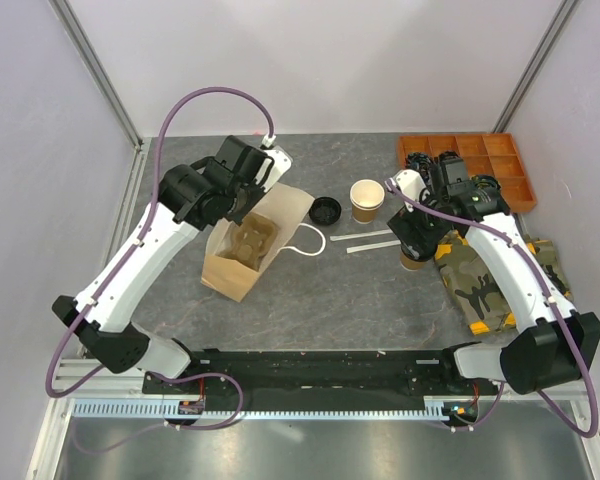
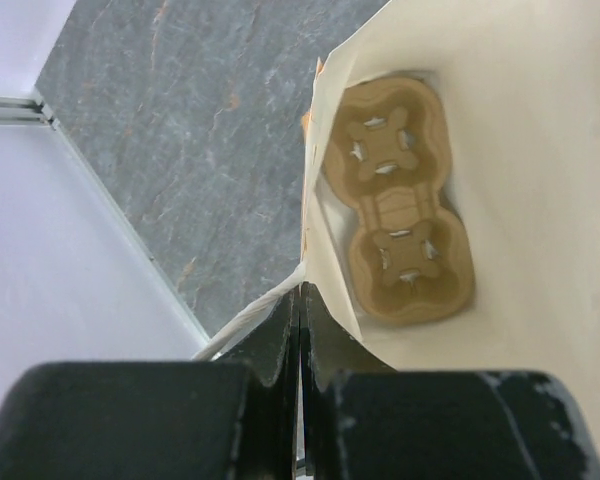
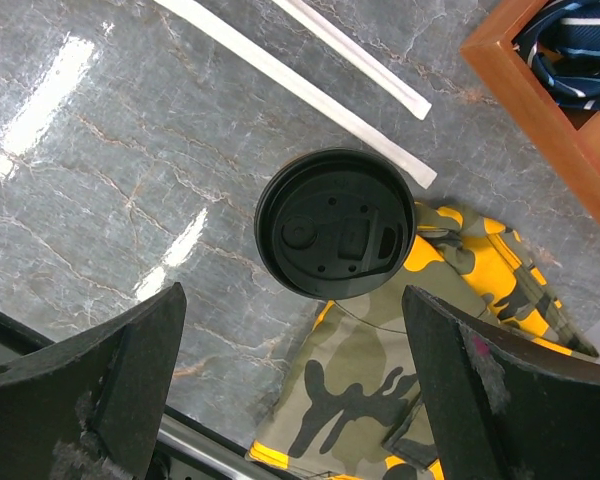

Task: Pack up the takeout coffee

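Left gripper (image 2: 300,305) clenched on the bag (image 2: 540,120) rim. Right gripper (image 3: 295,330) released over the lidded cup (image 3: 335,222), well right of the bag. Advise centring, then gripping below the lid.

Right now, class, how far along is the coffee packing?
Done: the brown moulded-pulp carrier sits inside the tan paper bag; one tan kraft-paper cup wears its round black lid. In hand: the left gripper pinches the bag's rim; the open right gripper hovers over that cup. Left: capping the open cup with the loose lid, loading both.
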